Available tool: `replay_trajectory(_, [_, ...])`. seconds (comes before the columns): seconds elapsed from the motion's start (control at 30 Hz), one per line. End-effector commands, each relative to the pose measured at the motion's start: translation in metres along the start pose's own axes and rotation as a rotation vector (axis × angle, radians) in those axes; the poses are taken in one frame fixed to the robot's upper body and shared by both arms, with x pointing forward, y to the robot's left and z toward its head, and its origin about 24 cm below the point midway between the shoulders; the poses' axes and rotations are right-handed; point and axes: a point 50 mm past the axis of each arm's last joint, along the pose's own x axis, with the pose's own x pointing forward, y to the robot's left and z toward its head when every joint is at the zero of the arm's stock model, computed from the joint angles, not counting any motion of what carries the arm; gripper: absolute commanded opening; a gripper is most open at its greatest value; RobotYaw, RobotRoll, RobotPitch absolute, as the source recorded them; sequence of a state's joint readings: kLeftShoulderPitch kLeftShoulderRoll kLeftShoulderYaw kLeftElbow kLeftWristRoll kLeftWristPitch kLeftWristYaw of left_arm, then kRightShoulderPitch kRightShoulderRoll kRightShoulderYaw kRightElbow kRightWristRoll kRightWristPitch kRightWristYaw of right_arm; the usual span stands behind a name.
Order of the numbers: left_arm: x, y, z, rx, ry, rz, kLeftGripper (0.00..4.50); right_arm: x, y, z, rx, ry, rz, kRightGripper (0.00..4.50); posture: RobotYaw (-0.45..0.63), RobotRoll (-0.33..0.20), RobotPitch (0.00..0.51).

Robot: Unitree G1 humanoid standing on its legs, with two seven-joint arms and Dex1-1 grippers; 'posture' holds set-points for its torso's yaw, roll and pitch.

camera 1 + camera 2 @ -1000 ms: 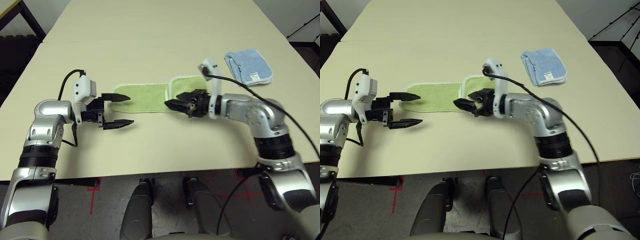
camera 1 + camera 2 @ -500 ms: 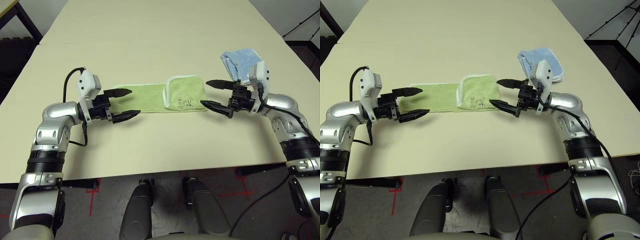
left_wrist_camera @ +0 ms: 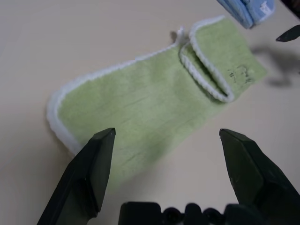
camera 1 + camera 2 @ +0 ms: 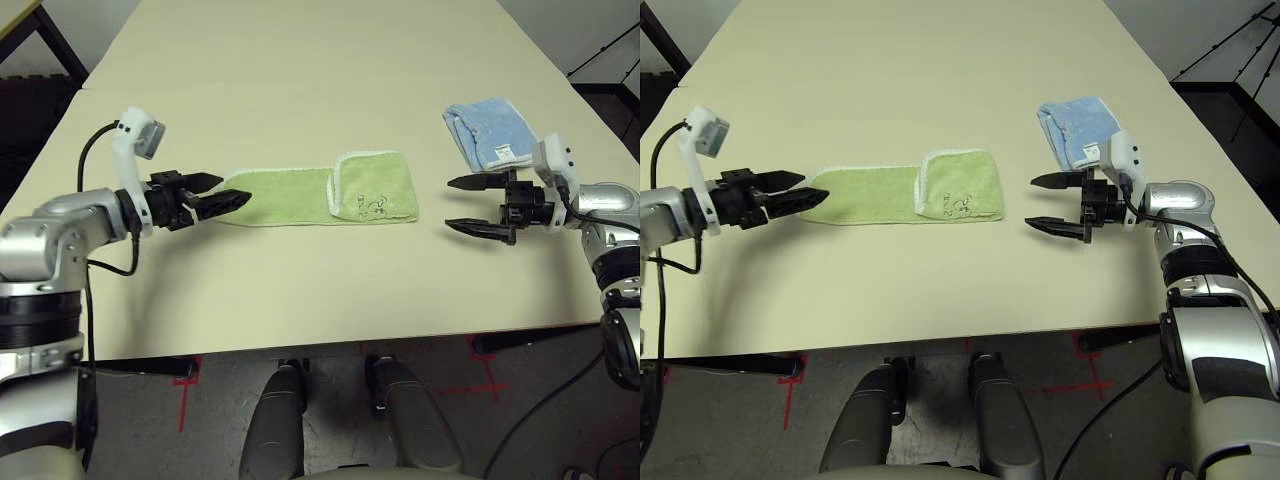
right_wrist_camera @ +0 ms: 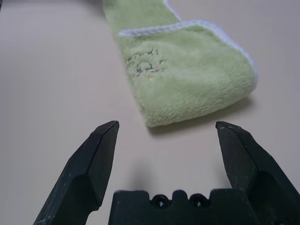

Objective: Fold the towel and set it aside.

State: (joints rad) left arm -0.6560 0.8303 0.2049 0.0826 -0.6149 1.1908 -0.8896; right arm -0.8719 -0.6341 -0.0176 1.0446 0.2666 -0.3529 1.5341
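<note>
Towel (image 4: pixel 320 194) lies flat on the cream table (image 4: pixel 300 80), a long green strip with its right end already turned back over itself, so one short fold looks done and the long left part is still single-layer. Landmark for everything: that towel. In the head views the left gripper (image 4: pixel 205 196) sits right at the towel's left end, tips reaching the white edging, jaws spread and holding nothing. Probably lined up there to pick that end for the next fold, but that's a guess. The right gripper (image 4: pixel 470 204) hangs well off the towel's right end, jaws apart and empty too, parked clear so it doesn't drag the folded flap. A blue cloth (image 4: pixel 495 133) rests beyond the towel's right end, apart from it, not part of the job.

Left wrist view: the two black fingers (image 3: pixel 89 176) stand wide on either side of the towel's near end, nothing between them but cloth lying on the table.

Right wrist view: the folded end with the little embroidered mark (image 5: pixel 146 63) faces the spread jaws, bare table between.

Count: one towel, one blue cloth, two grippers, one table.
</note>
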Motion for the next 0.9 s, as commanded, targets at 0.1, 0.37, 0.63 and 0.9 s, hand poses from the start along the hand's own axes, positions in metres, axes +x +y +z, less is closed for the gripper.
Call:
replay_trajectory(0.1, [0.001, 0.008, -0.013, -0.346, 0.035, 0.032, 4.50, 0.007, 0.004, -0.002, 0.005, -0.059, -0.014, 4.48, 0.05, 0.000, 0.189])
replay_trajectory(0.37, [-0.006, 0.015, -0.019, -0.471, -0.090, 0.110, 4.50, 0.009, 0.009, -0.005, 0.021, -0.087, -0.046, 4.48, 0.05, 0.000, 0.193])
replay_trajectory(0.63, [-0.017, 0.015, -0.029, -0.541, -0.170, 0.149, 4.50, 0.011, 0.008, -0.003, 0.026, -0.091, -0.051, 4.48, 0.05, 0.000, 0.196])
replay_trajectory(0.9, [-0.018, 0.023, -0.042, -0.593, -0.091, 0.217, 4.50, 0.014, 0.008, -0.002, 0.025, -0.088, -0.041, 4.48, 0.05, 0.000, 0.199])
